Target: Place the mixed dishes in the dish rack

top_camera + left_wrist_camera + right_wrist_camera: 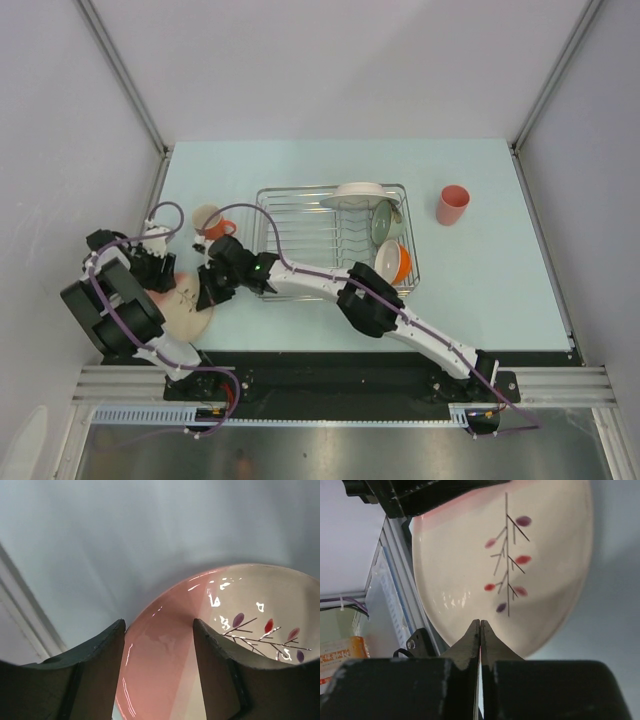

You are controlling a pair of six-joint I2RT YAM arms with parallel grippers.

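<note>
The salmon-pink plate (188, 312) with a twig pattern lies at the table's left, in front of the dish rack (300, 232). My left gripper (160, 268) is open, and the plate's pink rim (160, 665) lies between its jaws (159, 625). My right gripper (209, 293) reaches across from the right; it is shut, with its tips (480, 622) at the plate's opposite rim (470, 570). The rack holds the white plate (358, 194), the grey-green bowl (384, 222) and the orange bowl (396, 262). The orange mug (211, 222) stands left of the rack. The salmon-pink cup (452, 204) stands right of it.
The left arm's dark gripper body (405, 495) shows at the plate's far rim in the right wrist view. The metal frame rail (340, 380) runs along the table's near edge. A wall post (125, 75) and side rail stand close on the left.
</note>
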